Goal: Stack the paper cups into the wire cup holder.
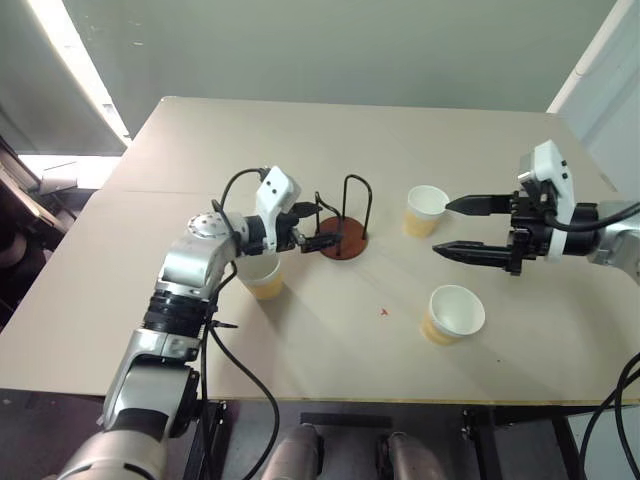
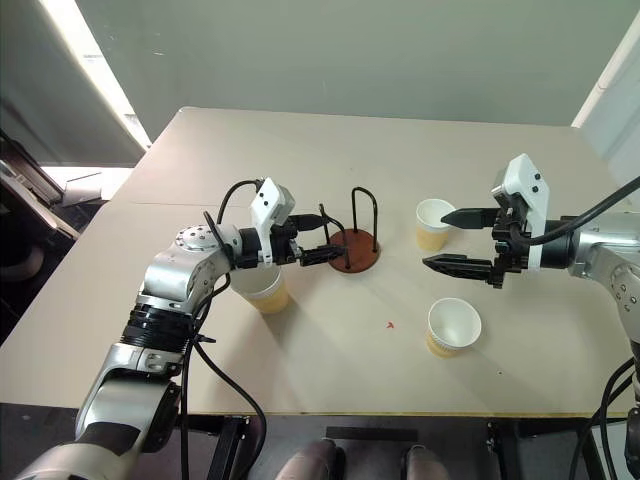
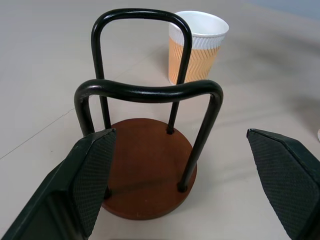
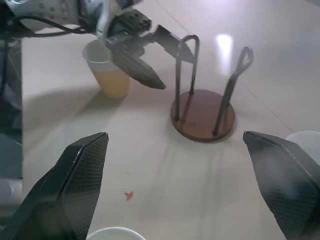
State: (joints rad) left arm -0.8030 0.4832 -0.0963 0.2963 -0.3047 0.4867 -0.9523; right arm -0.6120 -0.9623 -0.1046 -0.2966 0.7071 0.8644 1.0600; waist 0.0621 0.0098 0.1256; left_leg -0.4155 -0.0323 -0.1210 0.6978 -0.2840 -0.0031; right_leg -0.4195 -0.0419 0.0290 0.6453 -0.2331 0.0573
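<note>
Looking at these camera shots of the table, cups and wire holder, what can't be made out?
- Tan paper cup nearest the left arm: head views, upper rim hidden behind the arm.
- Tan paper cup by the open right pincer, the farthest one: right wrist view, cut off by a finger and the edge.
- Rust-brown disc base of the black wire cup holder: left wrist view, left side hidden by a finger of the open left pincer.

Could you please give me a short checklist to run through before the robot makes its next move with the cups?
1. Wire cup holder upright on the table, no cup in it: ok.
2. All three paper cups upright: near cup, far cup, left cup: ok.
3. Left gripper jaws open, at the holder: ok.
4. Right gripper jaws open, nothing held: ok.
5. Any cup grasped yet: not ok.
</note>
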